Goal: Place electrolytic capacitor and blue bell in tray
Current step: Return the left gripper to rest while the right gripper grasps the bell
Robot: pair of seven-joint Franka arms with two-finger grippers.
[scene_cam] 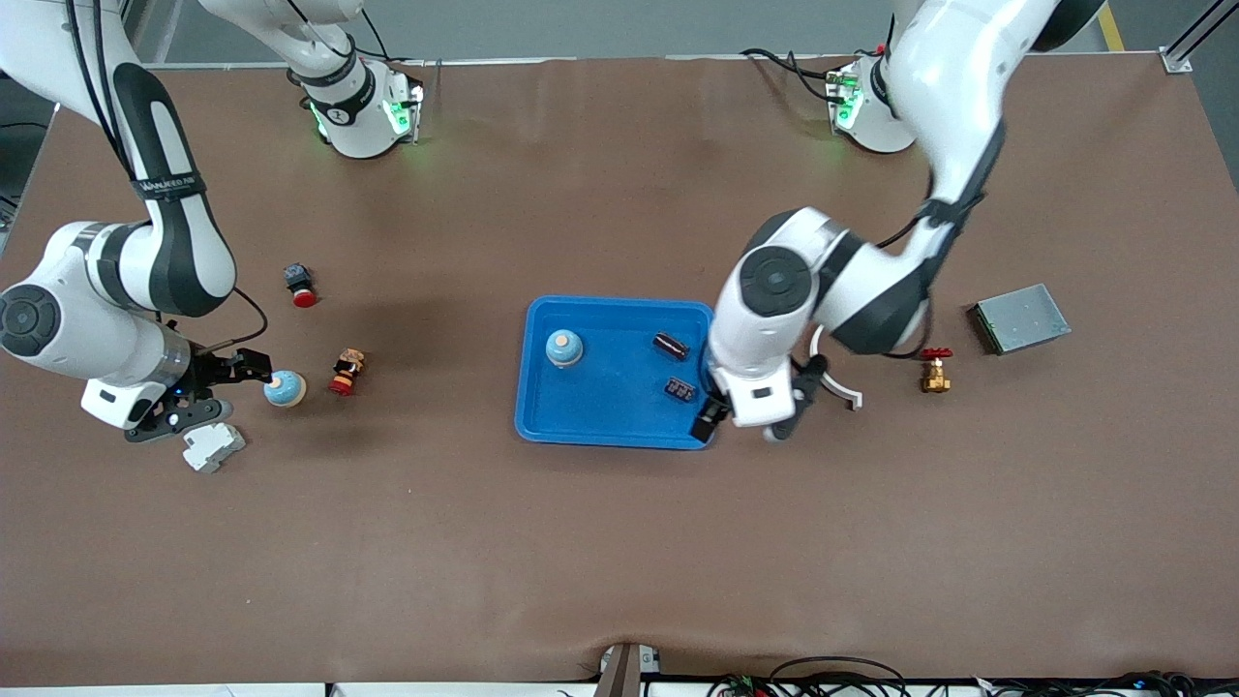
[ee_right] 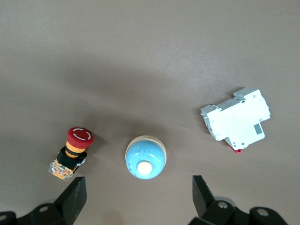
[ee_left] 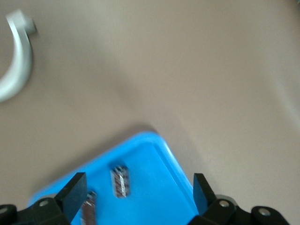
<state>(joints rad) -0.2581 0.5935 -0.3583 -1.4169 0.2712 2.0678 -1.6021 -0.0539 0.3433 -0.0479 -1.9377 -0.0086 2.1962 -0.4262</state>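
Observation:
The bright blue tray lies mid-table. In it stand a blue bell and two dark capacitors, one farther from the front camera and one nearer. A second blue bell stands on the table toward the right arm's end. My right gripper is open and empty beside it; in the right wrist view the bell sits just ahead of the open gripper. My left gripper is open and empty over the tray's corner, with the capacitors in its wrist view.
A red pushbutton stands beside the outer bell, and a white circuit breaker nearer the camera. Another red button lies farther off. Toward the left arm's end are a white curved part, a brass valve and a grey metal plate.

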